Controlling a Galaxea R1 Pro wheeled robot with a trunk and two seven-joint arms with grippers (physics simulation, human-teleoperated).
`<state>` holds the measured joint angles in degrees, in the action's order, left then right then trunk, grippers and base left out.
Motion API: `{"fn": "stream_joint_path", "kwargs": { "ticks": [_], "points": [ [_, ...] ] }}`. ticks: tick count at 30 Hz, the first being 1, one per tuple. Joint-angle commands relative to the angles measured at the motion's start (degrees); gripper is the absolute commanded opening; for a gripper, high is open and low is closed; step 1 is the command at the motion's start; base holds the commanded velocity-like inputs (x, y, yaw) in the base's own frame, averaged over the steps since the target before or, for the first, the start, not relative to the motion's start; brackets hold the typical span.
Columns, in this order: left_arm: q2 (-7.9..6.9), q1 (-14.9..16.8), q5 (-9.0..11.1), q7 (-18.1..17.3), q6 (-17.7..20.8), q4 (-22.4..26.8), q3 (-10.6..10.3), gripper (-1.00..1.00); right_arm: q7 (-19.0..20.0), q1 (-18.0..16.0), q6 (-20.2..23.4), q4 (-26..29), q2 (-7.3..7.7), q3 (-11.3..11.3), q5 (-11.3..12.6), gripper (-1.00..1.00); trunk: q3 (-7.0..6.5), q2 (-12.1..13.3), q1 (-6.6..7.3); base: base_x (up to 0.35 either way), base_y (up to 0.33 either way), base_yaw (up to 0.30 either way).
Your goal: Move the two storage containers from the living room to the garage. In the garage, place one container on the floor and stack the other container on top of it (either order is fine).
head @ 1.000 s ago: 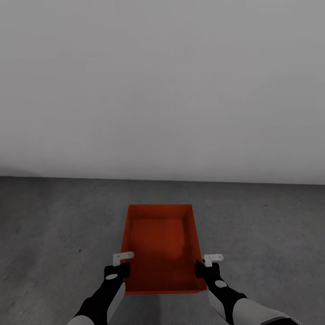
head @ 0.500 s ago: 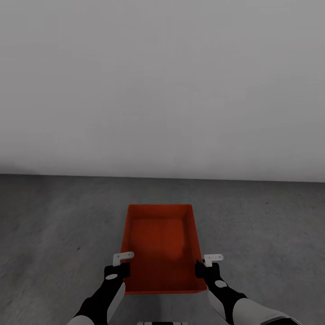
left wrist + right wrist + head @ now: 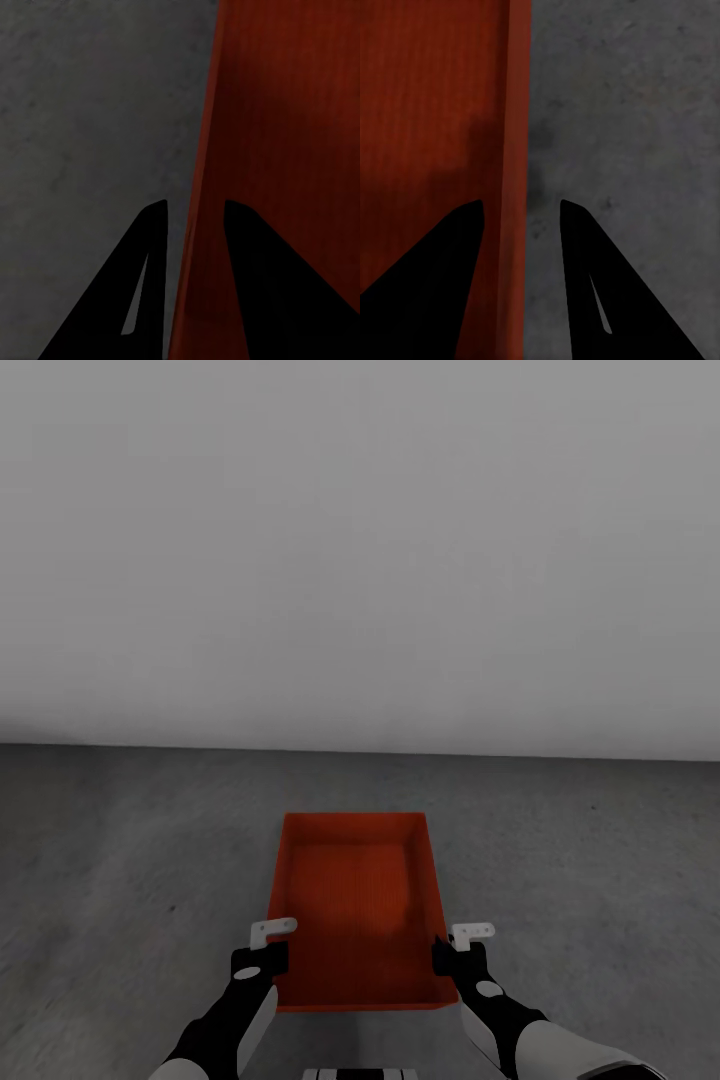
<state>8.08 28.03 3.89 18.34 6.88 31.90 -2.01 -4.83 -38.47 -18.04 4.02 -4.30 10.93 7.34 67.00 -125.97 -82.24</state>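
One orange-red storage container (image 3: 355, 905), a topless ribbed bin, hangs in front of me over the dark grey concrete floor (image 3: 120, 860) of the garage. My left gripper (image 3: 270, 964) is clamped over its left wall near the front corner. My right gripper (image 3: 448, 960) grips the right wall the same way. In the left wrist view the left gripper (image 3: 195, 206) straddles the container's wall (image 3: 201, 195), one finger outside and one inside. The right wrist view shows the right gripper (image 3: 522, 204) astride the opposite wall (image 3: 516, 135).
A plain pale grey wall (image 3: 360, 560) rises a short way ahead and meets the concrete along a straight line. Bare speckled floor spreads to both sides of the bin. A white-and-black part of my base (image 3: 358, 1074) peeks in at the bottom edge.
The whole head view has shifted: the wall-floor line and floor specks slid slightly up, and part of my base came into view. Container and grippers keep their places relative to each other.
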Motion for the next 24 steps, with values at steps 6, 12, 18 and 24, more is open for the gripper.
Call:
{"fn": "stream_joint_path", "kwargs": {
  "ticks": [6,12,18,24],
  "points": [
    [-0.08,0.0,1.3,-0.1,0.2,0.3,0.0,-1.0,-0.1,0.0,-0.1,-0.1,0.0,-3.4,0.6,-1.0,0.4,-0.8,-0.43,0.0,0.0,0.0],
    [-0.07,0.0,1.3,-0.1,0.2,0.3,0.0,-1.0,-0.1,0.0,-0.1,-0.1,0.0,-3.4,0.6,-1.0,1.48,-3.2,-1.75,0.0,0.0,0.0],
    [-0.08,0.0,1.3,-0.1,0.2,0.3,0.0,-1.0,-0.1,0.0,-0.1,-0.1,0.0,-3.4,0.6,-1.0,2.55,-5.6,-3.07,0.0,0.0,0.0],
    [-0.07,0.0,1.3,-0.1,0.2,0.4,0.0,-1.0,-0.1,0.0,-0.1,-0.1,0.0,-3.4,0.6,-1.0,3.09,-6.8,-3.72,0.0,0.0,0.0]
  ]
}}
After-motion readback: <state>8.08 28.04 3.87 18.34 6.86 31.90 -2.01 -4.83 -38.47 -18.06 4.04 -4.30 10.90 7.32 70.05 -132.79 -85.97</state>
